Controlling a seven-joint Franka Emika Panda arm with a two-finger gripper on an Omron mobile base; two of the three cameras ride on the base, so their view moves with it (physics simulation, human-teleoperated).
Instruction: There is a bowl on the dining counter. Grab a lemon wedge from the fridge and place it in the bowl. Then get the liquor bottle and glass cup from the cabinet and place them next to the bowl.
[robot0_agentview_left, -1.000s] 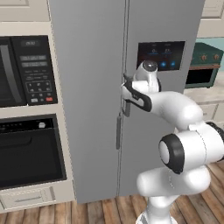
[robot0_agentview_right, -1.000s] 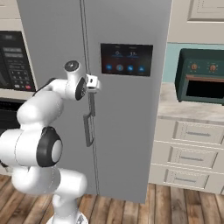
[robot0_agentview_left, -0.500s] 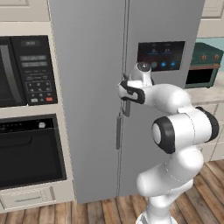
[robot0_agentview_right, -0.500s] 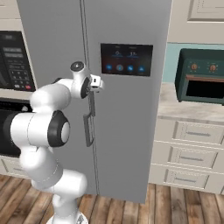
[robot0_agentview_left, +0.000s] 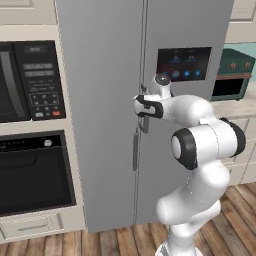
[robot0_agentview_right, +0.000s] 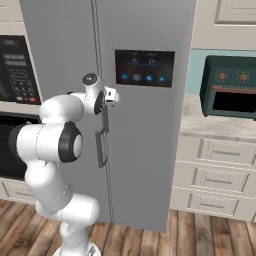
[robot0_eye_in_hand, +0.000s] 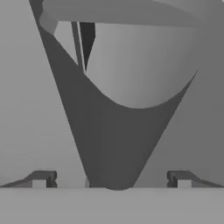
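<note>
**Q:** Kitchen wall, cabinetry: where does the gripper (robot0_eye_in_hand: 111, 179) stand?

**A:** Jaws spread wide, holding nothing, pressed up to the fridge (robot0_agentview_left: 100, 100). The door handle (robot0_eye_in_hand: 111, 144) lies dead ahead, between the fingertips (robot0_eye_in_hand: 41, 178).

**Q:** Its long axis?

**A:** Vertical on the door, beside the centre seam. The jaws straddle it crosswise; closing should likely catch it.

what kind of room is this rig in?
A rendered home kitchen, by the look of it. A tall grey double-door fridge with a dark dispenser panel, black built-in ovens to its left, and a teal toaster oven on a stone counter over cream drawers.
</note>
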